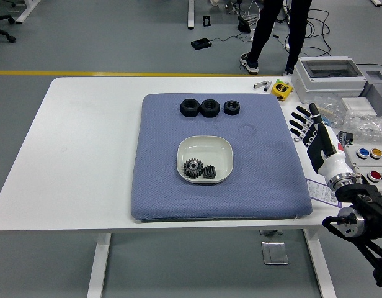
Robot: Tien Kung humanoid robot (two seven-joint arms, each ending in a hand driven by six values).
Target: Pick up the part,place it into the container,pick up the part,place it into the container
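Observation:
A white square dish (205, 159) sits mid-mat on the blue pad (160, 186); two dark gears (199, 168) lie inside it, side by side at its near edge. Three black nuts (209, 107) stand in a row along the pad's far side. My right hand (307, 124) hovers off the pad's right edge, fingers spread, holding nothing. It is well to the right of the dish. The left arm does not show.
Right of the pad are a yellow tape measure (281, 89), a grey box (328, 74), bagged parts (371, 127) and a button panel (371, 162). A person's legs (273, 31) stand beyond the table's far side. Bare white tabletop (85, 143) lies left of the pad.

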